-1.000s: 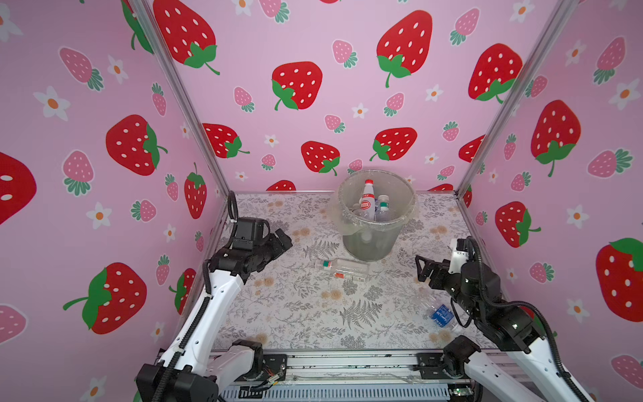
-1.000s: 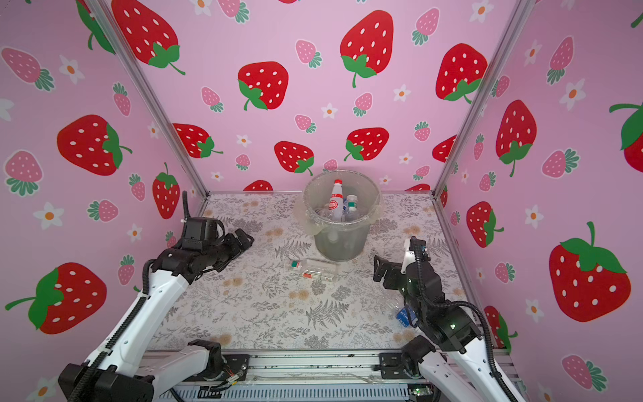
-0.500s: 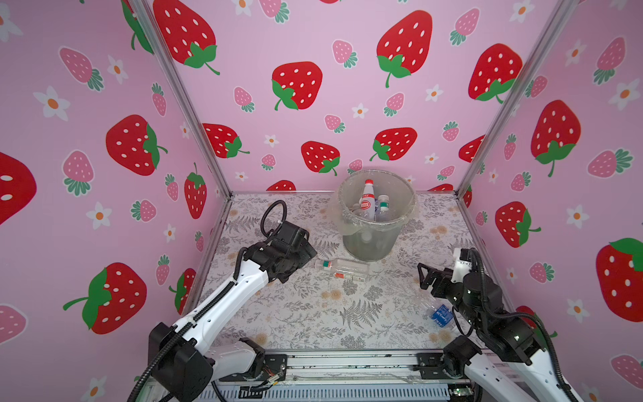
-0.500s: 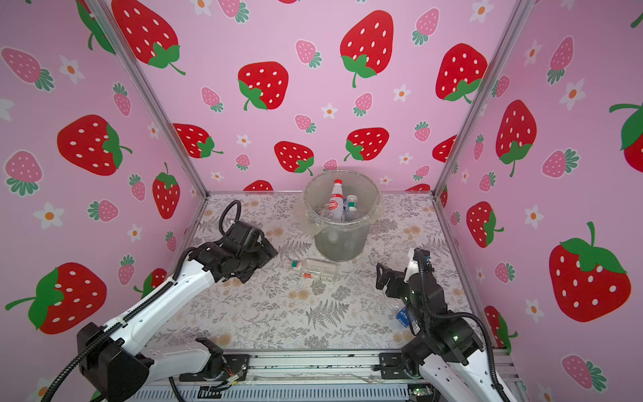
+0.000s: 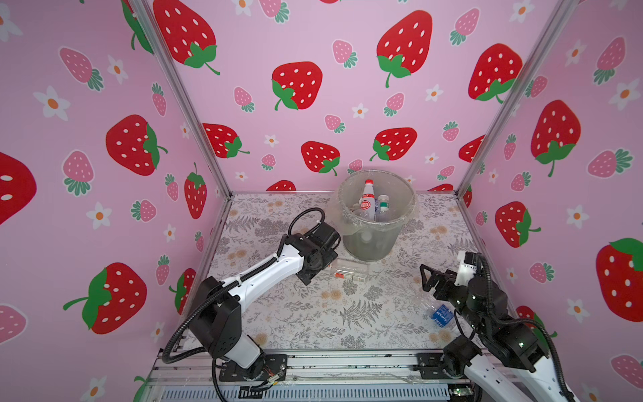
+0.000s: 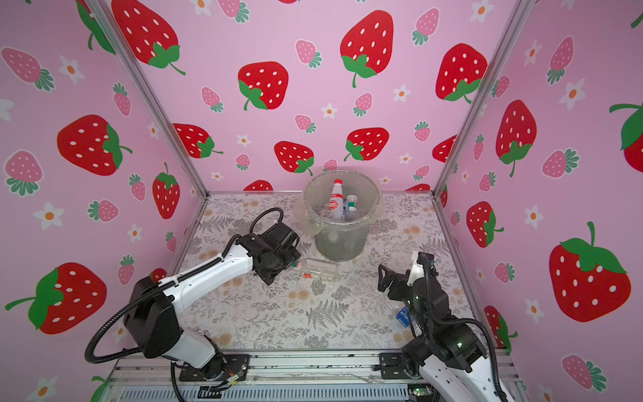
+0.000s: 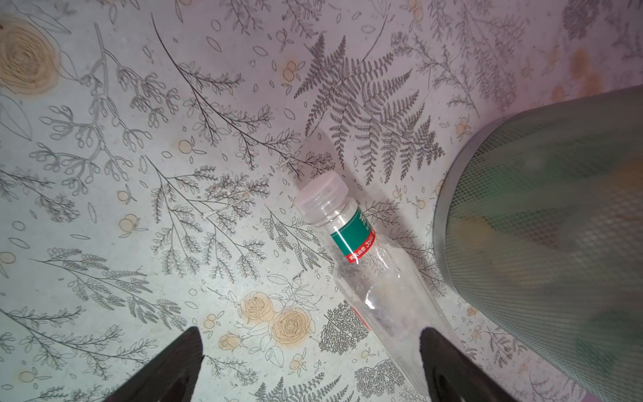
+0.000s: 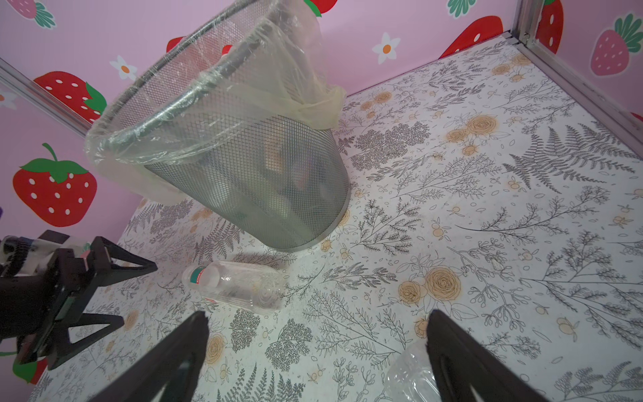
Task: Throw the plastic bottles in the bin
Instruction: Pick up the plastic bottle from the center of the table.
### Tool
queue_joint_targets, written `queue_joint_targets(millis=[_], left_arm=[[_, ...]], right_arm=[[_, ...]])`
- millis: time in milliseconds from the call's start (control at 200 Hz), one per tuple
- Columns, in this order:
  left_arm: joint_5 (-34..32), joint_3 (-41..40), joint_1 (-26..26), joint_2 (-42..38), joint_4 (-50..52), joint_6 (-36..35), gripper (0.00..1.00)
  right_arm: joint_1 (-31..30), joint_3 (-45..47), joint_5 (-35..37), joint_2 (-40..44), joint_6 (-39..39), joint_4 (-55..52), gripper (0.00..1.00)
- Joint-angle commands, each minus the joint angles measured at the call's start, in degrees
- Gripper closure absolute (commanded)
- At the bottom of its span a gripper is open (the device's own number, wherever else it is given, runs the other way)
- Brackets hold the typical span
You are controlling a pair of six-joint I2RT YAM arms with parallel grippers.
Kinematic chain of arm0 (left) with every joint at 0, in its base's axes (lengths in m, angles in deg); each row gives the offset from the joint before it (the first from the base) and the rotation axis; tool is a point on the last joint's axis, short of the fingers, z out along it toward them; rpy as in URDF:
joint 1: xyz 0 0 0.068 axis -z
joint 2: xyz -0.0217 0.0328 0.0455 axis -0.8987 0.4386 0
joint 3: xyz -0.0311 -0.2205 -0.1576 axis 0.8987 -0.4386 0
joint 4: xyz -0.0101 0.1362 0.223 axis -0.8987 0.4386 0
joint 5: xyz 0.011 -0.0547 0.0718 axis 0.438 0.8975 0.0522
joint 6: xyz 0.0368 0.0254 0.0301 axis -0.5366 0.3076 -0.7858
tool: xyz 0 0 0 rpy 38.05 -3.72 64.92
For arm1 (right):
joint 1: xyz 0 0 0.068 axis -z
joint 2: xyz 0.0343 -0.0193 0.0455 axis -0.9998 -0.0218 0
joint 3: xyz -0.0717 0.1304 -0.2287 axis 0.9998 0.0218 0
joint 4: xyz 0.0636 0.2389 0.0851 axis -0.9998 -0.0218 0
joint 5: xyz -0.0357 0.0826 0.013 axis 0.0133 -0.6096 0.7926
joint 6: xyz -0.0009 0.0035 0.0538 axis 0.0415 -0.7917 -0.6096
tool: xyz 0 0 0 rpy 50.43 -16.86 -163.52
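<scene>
Left wrist view | clear bottle (image 7: 368, 278) flat just beside bin (image 7: 539, 226), cap pointing away, base by one finger of wide-spread left gripper (image 7: 311, 336) | left arm nearer | right gripper (image 8: 320, 316) spread, empty

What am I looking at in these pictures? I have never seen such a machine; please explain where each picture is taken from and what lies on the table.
These are two robot arms standing at a flowered table. Two pictures look down on the whole scene from above; the other two come from a camera on each arm's wrist, so its dark fingers show at the edge. The left end effector is open, just over a clear bottle that lies beside the grey mesh bin. The right end effector is open too and holds nothing; a crushed bottle with a blue label lies near that arm. Several bottles are already in the bin.
</scene>
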Motion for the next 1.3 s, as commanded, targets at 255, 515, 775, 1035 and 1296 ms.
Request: queue_joint_targets(millis=[255, 515, 775, 1035, 1296], left_arm=[[4.5, 2.6, 0.9, 6.4, -7.3, 6.8, 0.01], [5.5, 2.0, 1.7, 9.5, -12.4, 10.4, 0.0], [7.1, 4.4, 1.8, 13.1, -10.4, 11.9, 0.0], [8.4, 4.3, 1.7, 15.1, -10.6, 14.9, 0.02], [9.5, 6.2, 1.7, 17.9, -10.6, 16.1, 0.05]], right_arm=[[0.1, 1.1, 1.8, 4.0, -2.2, -0.7, 0.01], [0.0, 1.1, 2.4, 5.6, -3.4, -1.4, 0.01], [0.0, 1.2, 4.4, 6.0, -3.9, -1.6, 0.01], [0.0, 1.6, 4.7, 6.9, -4.0, -1.4, 0.01], [0.0, 1.5, 5.0, 6.7, -4.0, -1.4, 0.01]])
